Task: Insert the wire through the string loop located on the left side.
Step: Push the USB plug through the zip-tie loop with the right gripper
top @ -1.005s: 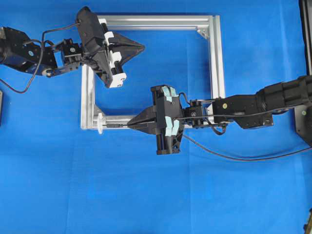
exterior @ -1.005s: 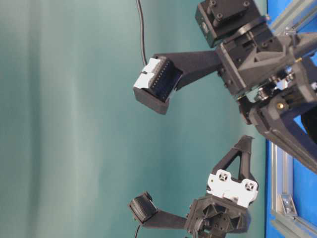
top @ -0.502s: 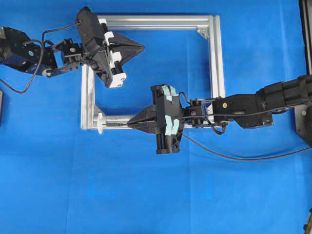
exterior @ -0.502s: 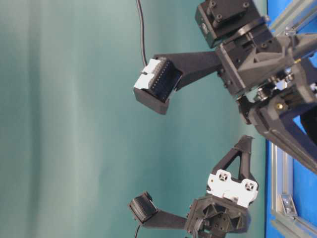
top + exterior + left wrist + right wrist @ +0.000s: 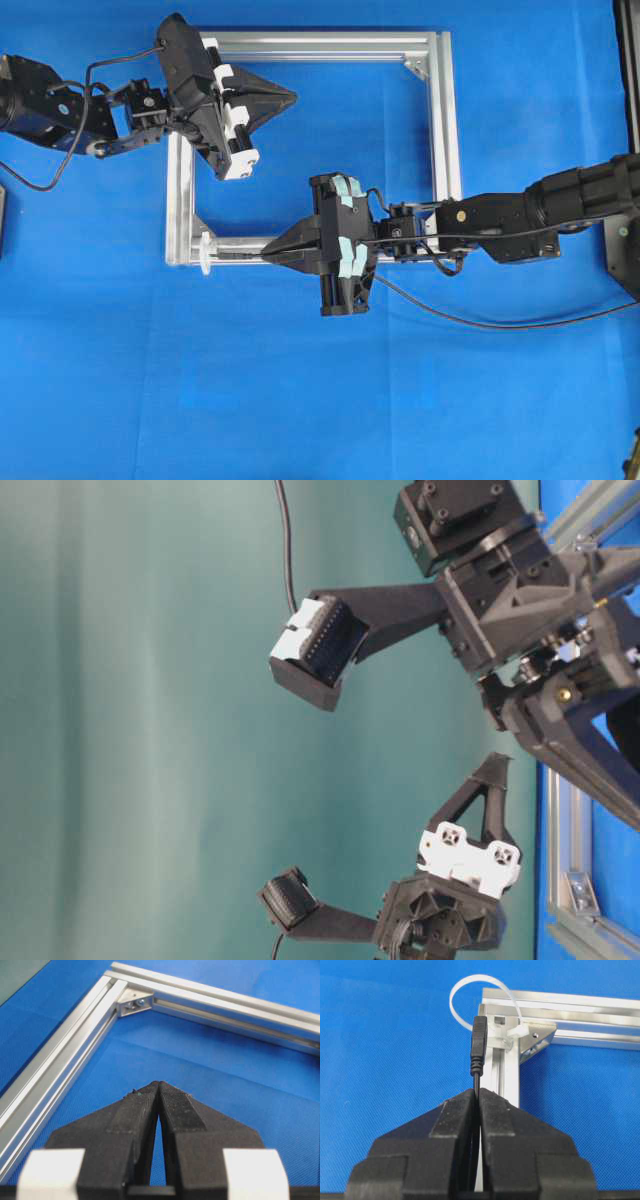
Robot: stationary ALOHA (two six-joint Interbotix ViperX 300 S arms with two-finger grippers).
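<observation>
The thin black wire [image 5: 475, 1079] ends in a dark plug [image 5: 479, 1042]. My right gripper [image 5: 477, 1091] is shut on the wire just behind the plug. The plug points at the white string loop [image 5: 475, 977], which is tied to the corner of the silver frame [image 5: 570, 1002]. Whether its tip is inside the loop I cannot tell. From overhead, the right gripper [image 5: 268, 256] sits on the frame's lower bar, with the plug [image 5: 236, 257] a little right of the loop [image 5: 206, 252]. My left gripper [image 5: 293, 97] is shut and holds nothing; it hovers inside the upper left corner of the frame [image 5: 325, 45].
The slack wire [image 5: 480, 322] trails right across the blue mat, below the right arm. In the left wrist view the left gripper [image 5: 159, 1083] points toward a frame corner bracket [image 5: 134, 1004]. A dark object [image 5: 622, 250] stands at the right edge.
</observation>
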